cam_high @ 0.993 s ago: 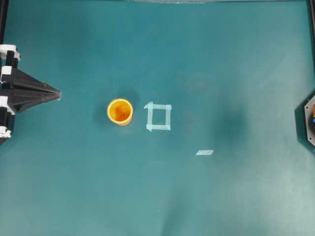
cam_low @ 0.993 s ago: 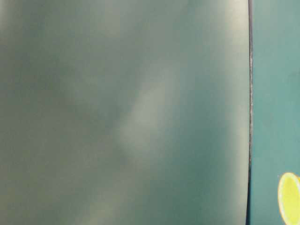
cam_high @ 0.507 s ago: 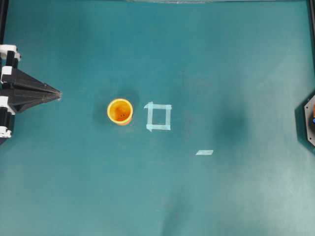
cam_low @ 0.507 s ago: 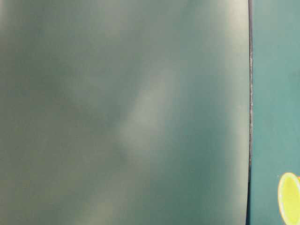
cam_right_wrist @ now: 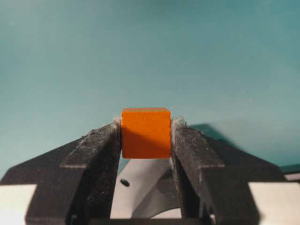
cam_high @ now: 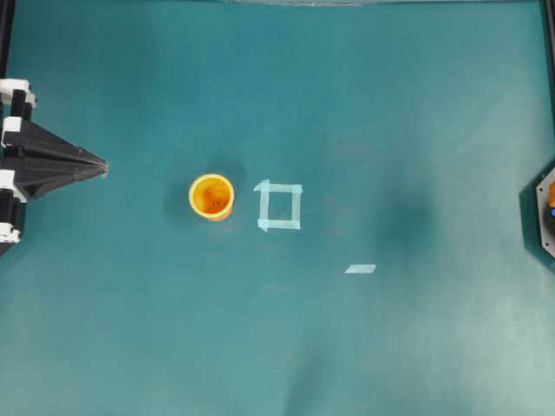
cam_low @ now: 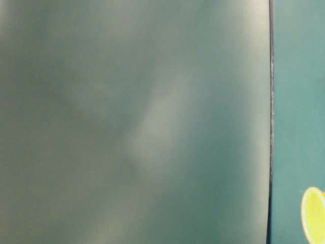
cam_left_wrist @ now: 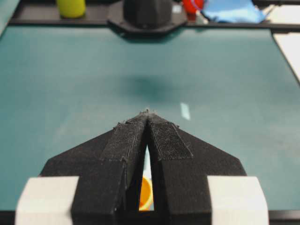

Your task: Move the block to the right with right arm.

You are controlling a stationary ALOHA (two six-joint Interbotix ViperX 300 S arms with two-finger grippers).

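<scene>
In the right wrist view, the right gripper (cam_right_wrist: 146,133) is clamping the block (cam_right_wrist: 146,133), a small orange cube, between its two fingertips; both black fingers (cam_right_wrist: 96,154) are pressing against the cube's left and right faces, and the cube is sitting at the very tips. Teal table surface (cam_right_wrist: 150,47) is filling the background behind the cube, and the cube is not touching it. In the overhead view, only a sliver of the right arm's base (cam_high: 546,212) is showing at the far right edge, and the block itself is not visible there.

The left gripper (cam_high: 102,166) is resting at the left edge of the overhead view, its black fingers (cam_left_wrist: 168,140) meeting at the tips and holding nothing; the left wrist view (cam_left_wrist: 147,112) is showing them drawn together to a point.

An orange-yellow cup (cam_high: 212,197) is standing upright left of centre. Just to its right, a square outline of pale tape (cam_high: 279,206) is lying on the mat, apart from the cup. A short tape strip (cam_high: 360,269) is lying further right and nearer.

The table-level view is showing mostly a blurred grey-green surface, with the cup's rim (cam_low: 314,214) at the lower right corner.
</scene>
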